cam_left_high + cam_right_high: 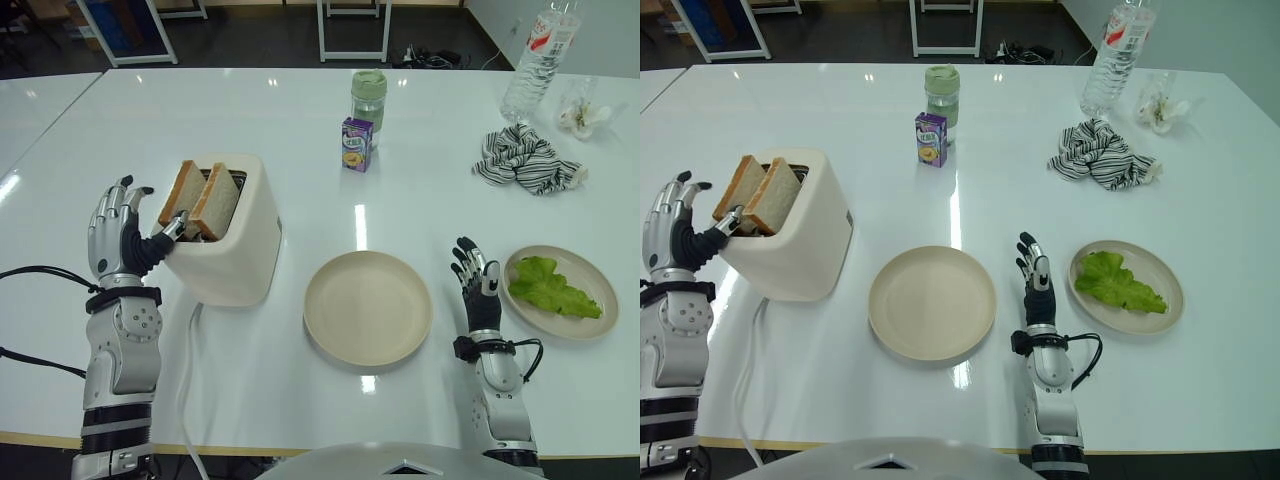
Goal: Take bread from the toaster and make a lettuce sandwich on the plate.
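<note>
A cream toaster (238, 250) stands left of centre with two bread slices (201, 198) sticking out of its slots. My left hand (122, 232) is raised just left of the toaster, fingers spread, one fingertip touching the near slice's lower edge without gripping it. The empty beige plate (367, 306) lies in the middle. To its right my right hand (476, 283) stands upright and open between that plate and a smaller plate (592, 277) holding a lettuce leaf (551, 288).
At the back stand a purple drink carton (357, 144) and a green-lidded cup (368, 98). A striped cloth (526, 160), a water bottle (535, 60) and a white flower (583, 117) lie far right. The toaster's cord (188, 380) runs to the near edge.
</note>
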